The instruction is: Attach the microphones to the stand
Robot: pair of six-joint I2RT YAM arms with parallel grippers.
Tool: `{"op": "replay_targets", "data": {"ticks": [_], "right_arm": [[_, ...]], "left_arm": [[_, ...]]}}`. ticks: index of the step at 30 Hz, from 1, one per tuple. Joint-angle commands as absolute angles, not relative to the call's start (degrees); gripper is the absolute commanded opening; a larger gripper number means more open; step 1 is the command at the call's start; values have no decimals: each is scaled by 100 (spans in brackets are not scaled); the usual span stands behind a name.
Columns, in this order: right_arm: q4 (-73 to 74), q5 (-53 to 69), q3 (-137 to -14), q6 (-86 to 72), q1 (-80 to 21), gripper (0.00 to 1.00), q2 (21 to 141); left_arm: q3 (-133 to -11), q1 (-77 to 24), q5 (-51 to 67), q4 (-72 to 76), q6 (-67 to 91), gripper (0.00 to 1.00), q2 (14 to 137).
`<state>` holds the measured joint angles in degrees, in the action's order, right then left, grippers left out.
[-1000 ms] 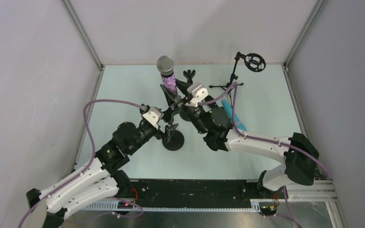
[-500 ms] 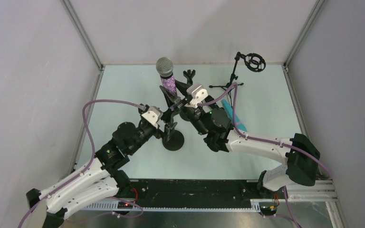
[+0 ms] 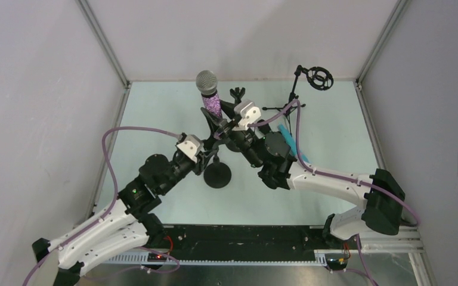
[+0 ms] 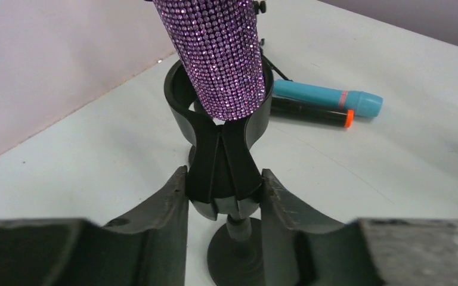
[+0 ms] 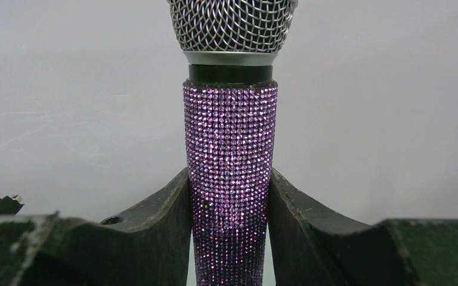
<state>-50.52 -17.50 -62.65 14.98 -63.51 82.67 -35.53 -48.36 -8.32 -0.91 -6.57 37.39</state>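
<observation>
Your left gripper [image 4: 222,179] is closed on the clip [image 4: 220,155] of the stand [image 3: 217,174], one finger pressed to each side of its narrow neck; your right gripper [image 5: 229,176] clamps the purple microphone [image 5: 229,119] by its glittery body, below the silver mesh head. Your left arm reaches in from the near left, forearm slanting towards the centre; your right arm stretches in from the near right, wrist raised beside the stand's top. The purple microphone stands nearly upright, its lower end inside the clip's open ring. The teal microphone [image 4: 328,95] and the black microphone [image 4: 310,113] with its orange end lie side by side on the table [image 3: 155,113], beyond the stand.
</observation>
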Motion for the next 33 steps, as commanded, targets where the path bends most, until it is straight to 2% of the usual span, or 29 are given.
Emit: {"op": "replay_targets", "data": {"ticks": [1,3,5,15,25,26,27,28,29,32,33], "right_arm": [[-4651,-1758,-6751,1086,-6293,0,7966],[-4503,-1746,-6857,1027,-6264,0,7960],[-4403,-1729,-6937,970,-6239,0,7944],[-4152,-1626,-7158,693,-6033,0,7765],[-4694,-1765,-6850,925,-6089,0,7986],[-4703,-1784,-6853,969,-6090,0,7973],[-4726,-1824,-6853,999,-6086,0,7959],[-4730,-1862,-6854,1067,-6090,0,7920],[-4721,-1880,-6849,1096,-6086,0,7889],[-4558,-1943,-6847,1142,-6073,0,7750],[-4512,-1956,-6847,1138,-6073,0,7725]], "left_arm": [[-3525,-4804,-743,145,-894,15,3748],[-3512,-4804,-738,141,-893,2,3761],[-3512,-4781,-676,141,-891,0,3743],[-3557,-4757,-651,119,-889,0,3753],[-3597,-4713,-591,89,-880,1,3749],[-3608,-4716,-621,88,-884,8,3756],[-3615,-4717,-685,88,-874,29,3759],[-3613,-4718,-725,81,-872,41,3763],[-3613,-4717,-781,85,-864,59,3762],[-3612,-4712,-795,80,-862,76,3770],[-3608,-4713,-790,80,-859,86,3775]]}}
